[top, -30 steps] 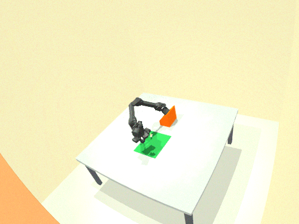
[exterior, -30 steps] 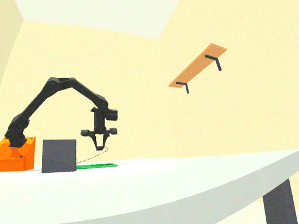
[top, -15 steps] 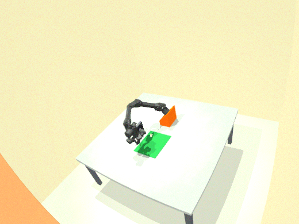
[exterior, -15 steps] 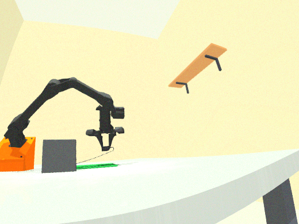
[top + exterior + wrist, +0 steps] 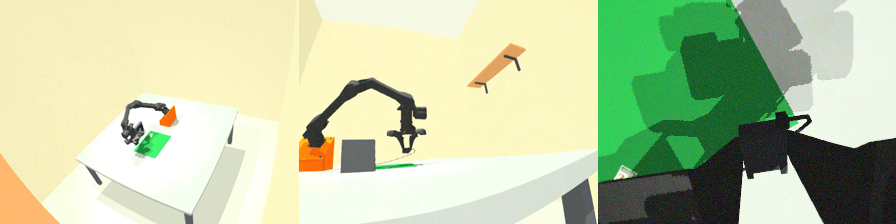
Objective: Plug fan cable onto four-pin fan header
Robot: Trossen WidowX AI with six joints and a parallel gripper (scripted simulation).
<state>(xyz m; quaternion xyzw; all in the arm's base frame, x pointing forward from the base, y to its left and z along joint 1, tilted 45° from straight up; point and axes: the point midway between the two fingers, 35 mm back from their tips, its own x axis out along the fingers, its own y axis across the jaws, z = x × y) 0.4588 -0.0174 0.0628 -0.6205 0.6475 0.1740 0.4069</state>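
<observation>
In the exterior view, an orange wedge-shaped base (image 5: 326, 155) at 9 o'clock carries the black jointed arm (image 5: 371, 86), which arches up and rightward, wrist pointing straight down. A grey upright fan block (image 5: 357, 155) stands just right of the base. The fingers (image 5: 406, 150) pinch the small dark fan plug (image 5: 763, 149), held above the flat green board (image 5: 397, 165), near its edge. A thin cable (image 5: 394, 159) trails back at 8 o'clock. Rightward, the white tabletop (image 5: 500, 169) stretches open.
</observation>
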